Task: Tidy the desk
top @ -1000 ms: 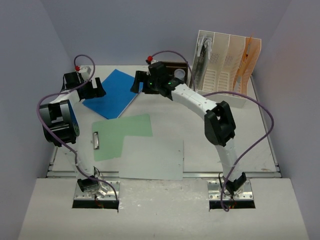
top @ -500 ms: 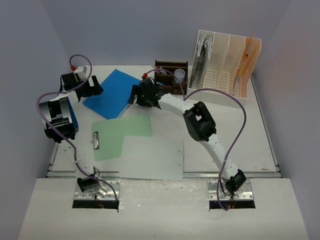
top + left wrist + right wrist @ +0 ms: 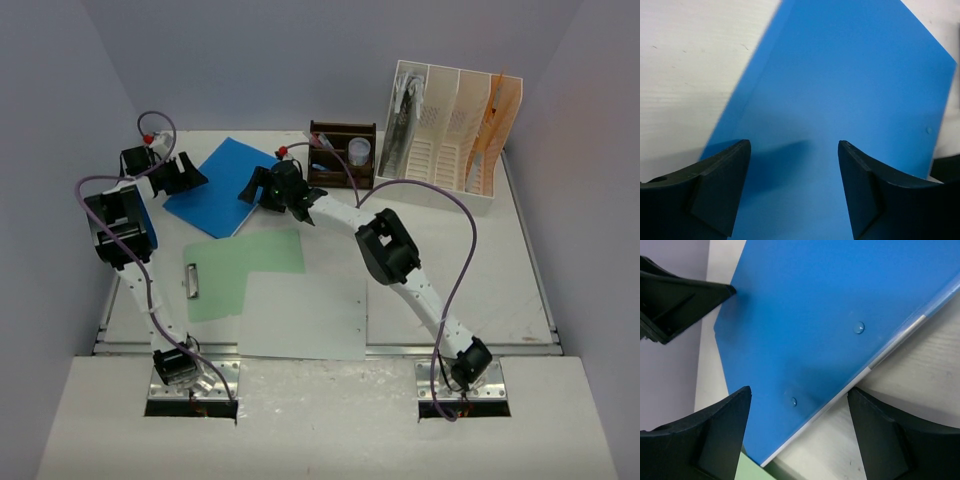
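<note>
– Left gripper (image 3: 795, 150) hangs with jaws apart over a corner of the blue folder (image 3: 225, 185); right gripper (image 3: 800, 395) gapes across the opposite edge.
– It lies far-left on the desk (image 3: 480, 260); each should probably pinch an edge, then lift together.

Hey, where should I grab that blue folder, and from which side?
The blue folder lies flat on the desk, so only a thin edge can be pinched: probably its long right edge, approached low from the right, where the right claw hovers.
</note>
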You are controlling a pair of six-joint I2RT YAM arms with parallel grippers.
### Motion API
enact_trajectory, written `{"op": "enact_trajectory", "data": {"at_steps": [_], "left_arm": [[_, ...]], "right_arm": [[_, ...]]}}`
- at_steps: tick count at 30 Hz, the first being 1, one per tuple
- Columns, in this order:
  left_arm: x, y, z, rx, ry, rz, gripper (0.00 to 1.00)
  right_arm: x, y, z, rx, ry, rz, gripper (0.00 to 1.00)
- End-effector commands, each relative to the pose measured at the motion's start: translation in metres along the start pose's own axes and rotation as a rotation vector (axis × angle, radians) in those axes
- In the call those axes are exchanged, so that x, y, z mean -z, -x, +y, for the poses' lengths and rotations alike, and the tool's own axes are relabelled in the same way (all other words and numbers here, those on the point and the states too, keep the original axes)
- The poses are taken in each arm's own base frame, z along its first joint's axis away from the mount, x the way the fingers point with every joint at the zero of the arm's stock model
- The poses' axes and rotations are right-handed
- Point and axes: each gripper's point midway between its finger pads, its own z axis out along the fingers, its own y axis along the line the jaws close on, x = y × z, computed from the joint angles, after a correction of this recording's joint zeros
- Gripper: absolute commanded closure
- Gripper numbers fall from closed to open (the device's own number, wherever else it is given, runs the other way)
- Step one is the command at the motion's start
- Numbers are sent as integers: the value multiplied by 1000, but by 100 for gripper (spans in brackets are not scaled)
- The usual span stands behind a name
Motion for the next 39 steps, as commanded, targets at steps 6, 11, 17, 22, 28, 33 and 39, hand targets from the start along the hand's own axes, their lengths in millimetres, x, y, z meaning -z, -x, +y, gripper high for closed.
{"op": "enact_trajectory", "data": {"at_steps": [6, 11, 17, 22, 28, 33, 39], "left_arm": [[19, -7, 7, 30, 10, 22, 26], [24, 35, 25, 22, 85, -86, 21], [13, 50, 43, 6, 132, -115, 19], [2, 44, 64, 7, 187, -86, 19], [-13, 20, 68, 58, 142, 28, 27], [-10, -3, 58, 51, 107, 91, 39], [-7, -29, 41, 70, 52, 178, 45]], "right_arm": [[-13, -36, -28, -53, -8, 56, 21], [-9, -38, -36, -64, -25, 74, 22], [-6, -40, -38, -71, -40, 83, 21], [-4, -42, -42, -79, -54, 92, 20], [-10, -40, -39, -75, -21, 79, 20], [-20, -38, -30, -67, 47, 63, 21], [-26, -31, -12, -60, 112, 35, 21]]}}
